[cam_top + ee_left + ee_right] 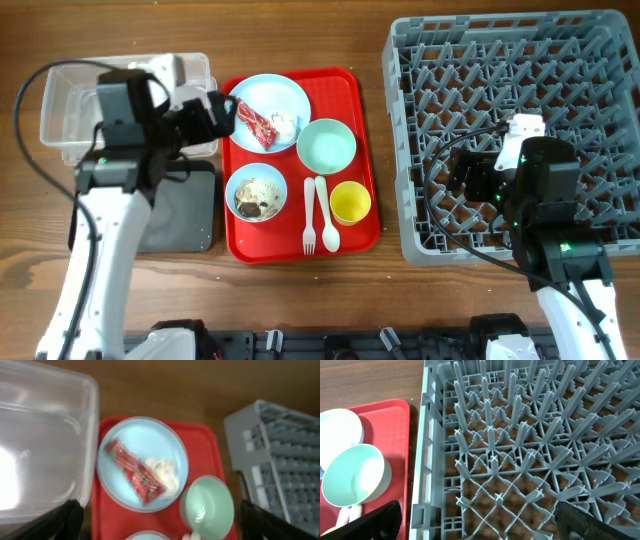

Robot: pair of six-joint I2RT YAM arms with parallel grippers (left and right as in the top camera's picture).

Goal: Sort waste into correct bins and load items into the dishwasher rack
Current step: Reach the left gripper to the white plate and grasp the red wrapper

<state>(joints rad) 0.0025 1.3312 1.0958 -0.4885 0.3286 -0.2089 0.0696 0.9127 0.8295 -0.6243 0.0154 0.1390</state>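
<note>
Progress: nothing sorted or loaded yet. The large square grey plastic dishwasher rack with upright pegs has no items in it. The clear rectangular plastic tub looks empty, and so does the shallow black rectangular tray. All waste and dishes sit on the flat red serving tray on the wooden surface

Left end effector: jaws spread wide, grasping nothing, touching nothing visible. It hangs over the near rim of the round light-blue plate. The small red snack wrapper and crumpled white tissue lie on that plate just ahead of it, touching each other. The clear tub is just beside it, away from the rack, and the mint-green bowl is close on its rack side. My guess is the wrapper is the first pick

Right end effector: also released wide and empty, hovering above the rack pegs near the wall facing the red tray

Left to do, well apart from both: light-blue bowl with beige-brown crumbly scraps, white plastic fork, white plastic spoon, small yellow cup, so 3 wastes and 6 items remain
</note>
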